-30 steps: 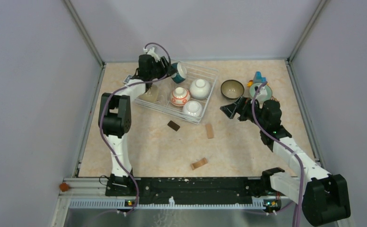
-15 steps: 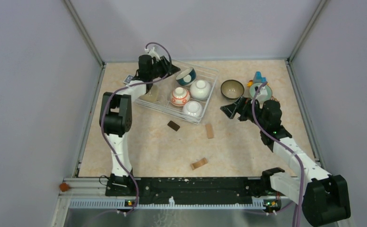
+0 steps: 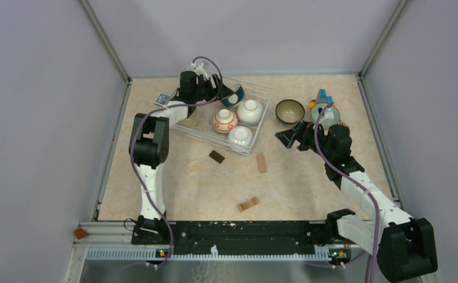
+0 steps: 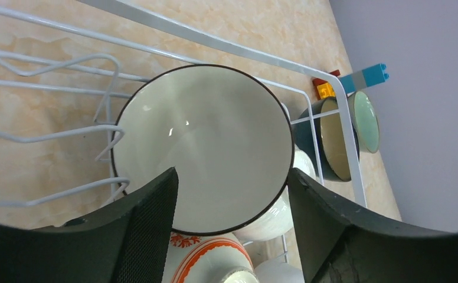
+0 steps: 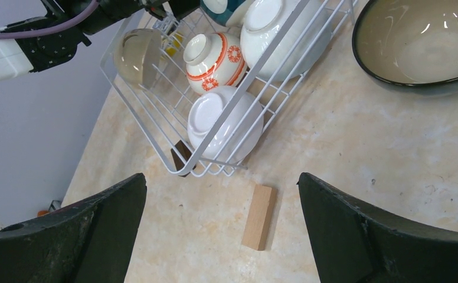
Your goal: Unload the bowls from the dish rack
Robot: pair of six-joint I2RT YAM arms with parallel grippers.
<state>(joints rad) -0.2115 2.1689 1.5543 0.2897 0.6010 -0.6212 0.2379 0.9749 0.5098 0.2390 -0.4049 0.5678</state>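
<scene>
Bowl (image 4: 206, 135) lying dead ahead of your left pincer (image 4: 231, 177), at the far side of the dish rack (image 4: 215, 42).
The left pincer is spread, its fingers (image 4: 150, 224) flanking the tilted teal-and-white bowl, whose mouth faces the wrist; no pinch is evident. Your right pincer (image 5: 221, 183), spread wide and empty, hovers over the tabletop (image 5: 362, 147) well apart, so the left arm is nearer.

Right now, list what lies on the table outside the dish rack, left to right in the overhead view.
Blue patterned card, dark brown block, near wooden block, farther wooden block, dark-rimmed bowl, pale green bowl.
</scene>
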